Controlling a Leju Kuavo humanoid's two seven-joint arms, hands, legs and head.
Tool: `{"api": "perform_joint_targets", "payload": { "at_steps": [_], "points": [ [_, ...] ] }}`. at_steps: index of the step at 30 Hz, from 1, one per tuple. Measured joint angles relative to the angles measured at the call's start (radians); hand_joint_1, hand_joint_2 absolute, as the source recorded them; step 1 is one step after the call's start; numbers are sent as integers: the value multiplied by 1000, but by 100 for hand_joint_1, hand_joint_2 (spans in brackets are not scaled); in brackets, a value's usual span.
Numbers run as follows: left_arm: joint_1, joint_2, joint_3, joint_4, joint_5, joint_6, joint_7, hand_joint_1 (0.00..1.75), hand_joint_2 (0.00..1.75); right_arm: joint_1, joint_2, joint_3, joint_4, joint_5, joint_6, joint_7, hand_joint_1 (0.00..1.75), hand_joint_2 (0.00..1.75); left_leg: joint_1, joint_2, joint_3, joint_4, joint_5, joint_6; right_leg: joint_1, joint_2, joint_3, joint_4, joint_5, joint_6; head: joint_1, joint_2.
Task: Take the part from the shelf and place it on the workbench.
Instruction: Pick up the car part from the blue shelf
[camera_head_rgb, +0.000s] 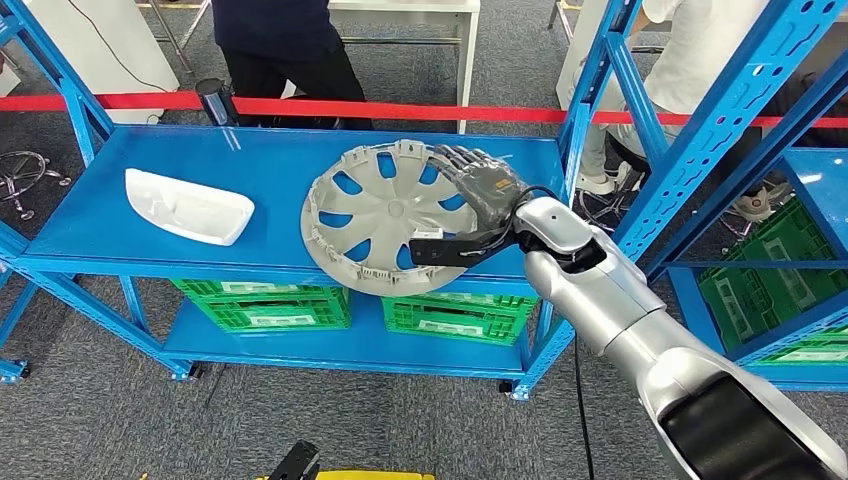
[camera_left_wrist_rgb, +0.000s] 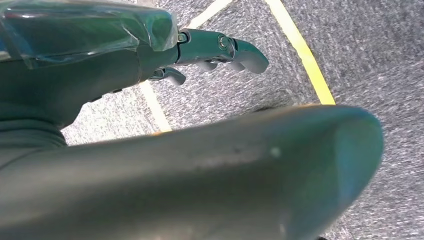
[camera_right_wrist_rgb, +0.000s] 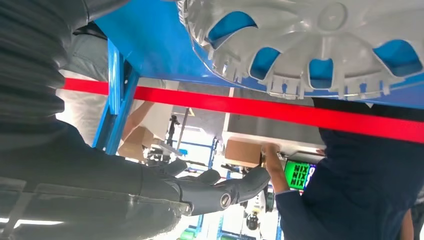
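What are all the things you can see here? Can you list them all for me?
wheel cover: one, silver-grey, on the top shelf board, its front edge over the lip
white part: one, white, on the same board, apart from the wheel cover
shelf: blue metal rack with a blue board
crates: green, on the lower level
barrier tape: one, red, behind the shelf
people: two, standing behind the tape
carpet: grey, with yellow lines
right hand: dark grey, over the wheel cover's rim
left hand: dark grey, hanging above the carpet, holding nothing
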Motion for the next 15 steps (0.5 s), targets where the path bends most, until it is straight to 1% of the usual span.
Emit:
{"api": "perform_joint_targets", "payload": {
  "at_steps": [1,2,3,4,5,6,8,9,10,12,13,14,15],
  "points": [
    [0,-1,0,0,-1,1,-1,0,87,0,-2,0,0,0,0,0,0,175,0,-2,5,3,-7,-3,0,-1,23,-78,48,9,0,0],
    [0,-1,0,0,-2,2,-3,0,131,0,-3,0,0,0,0,1,0,175,-1,-3,11,6,-15,-8,1,-3,46,-153,89,11,0,0],
    [0,-2,0,0,-2,3,-6,0,175,0,-4,0,0,0,1,2,0,175,-3,-4,12,9,-21,-13,3,-4,68,-210,117,4,0,0],
    [0,-3,0,0,-2,4,-7,0,175,0,-5,0,0,1,2,2,0,175,-4,-4,12,12,-27,-18,6,-5,78,-239,132,-6,-1,0],
    [0,-3,0,0,-2,5,-8,0,175,1,-5,0,0,1,3,2,0,175,-5,-4,12,16,-30,-22,8,-5,80,-243,132,-19,-2,0],
    [0,-3,0,0,-2,6,-9,0,175,1,-5,0,0,2,4,2,0,175,-5,-5,11,17,-33,-27,7,-5,85,-244,133,-27,-2,0],
    [1,-1,0,0,-2,7,-10,0,175,0,-5,0,0,2,4,3,0,175,-4,-3,5,36,-48,-37,0,-4,93,-247,133,-32,-3,0],
    [0,-1,0,0,-2,8,-10,0,175,0,-4,0,0,2,4,3,0,175,-2,-1,-11,68,-66,-44,-3,-3,100,-248,132,-35,-4,0],
    [0,0,0,0,-2,8,-11,0,175,0,-3,0,0,2,5,3,0,175,2,3,-40,123,-92,-51,-5,-2,104,-248,129,-38,-6,0],
    [0,0,0,0,-2,8,-11,0,175,1,-1,0,1,2,8,6,0,175,11,7,-119,261,-144,-64,-5,-1,108,-247,125,-44,-8,0],
    [1,0,0,0,-2,8,-11,0,175,2,-1,1,1,2,9,9,0,175,15,8,-149,304,-152,-69,-5,0,108,-246,122,-47,-8,0],
    [1,0,-1,0,-2,8,-11,0,175,3,-1,1,2,2,10,13,0,175,19,9,-161,309,-139,-74,-5,0,110,-246,120,-50,-8,0],
    [1,0,-1,0,-1,8,-11,0,175,3,0,1,2,2,10,18,0,175,23,10,-149,269,-104,-79,-5,1,113,-245,117,-52,-8,0]
  ]
}}
